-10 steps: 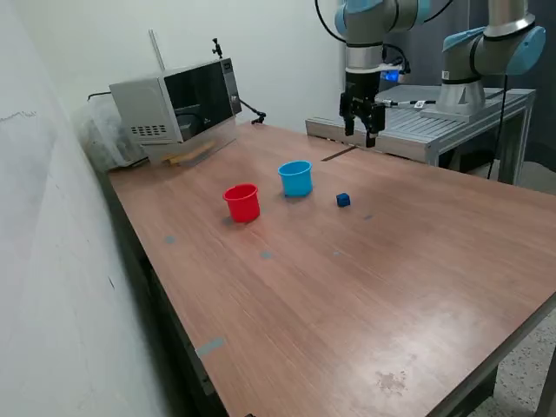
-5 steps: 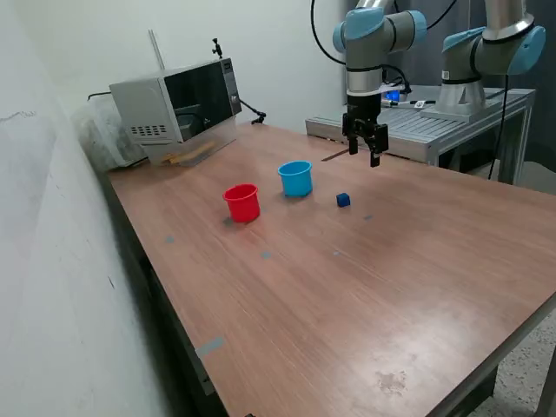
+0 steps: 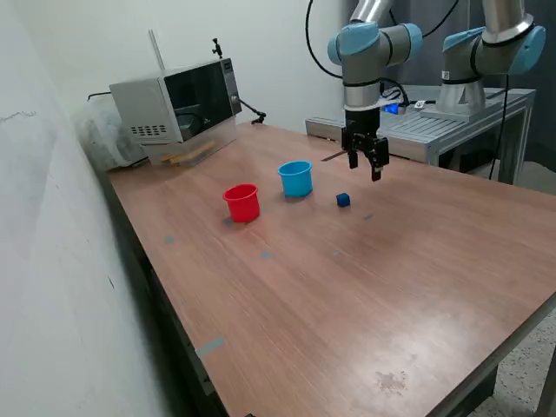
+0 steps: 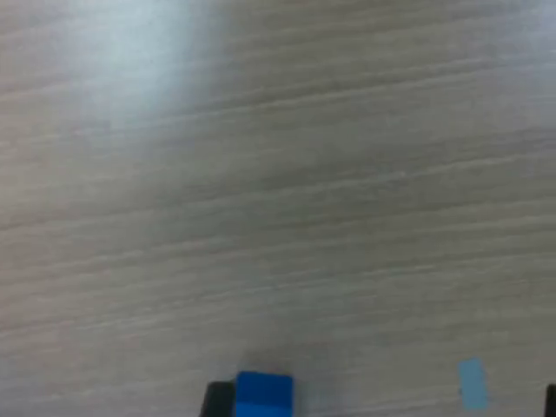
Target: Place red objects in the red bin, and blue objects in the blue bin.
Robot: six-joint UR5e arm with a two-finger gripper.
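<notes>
Above table [image 3: 365, 287] | tool [image 3: 365, 169] jaws apart, empty | blue cube [image 3: 343, 200] just below | no legible writing

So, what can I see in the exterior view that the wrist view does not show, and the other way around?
Only the exterior view shows the arm with its open claw above the table, the red cup, the light blue cup and the microwave at the far corner.

Only the wrist view shows the wood grain up close; both show a small light blue tape mark near the blue cube.

Both show the blue cube lying on the bare table, untouched. No red cube appears in either view.
</notes>
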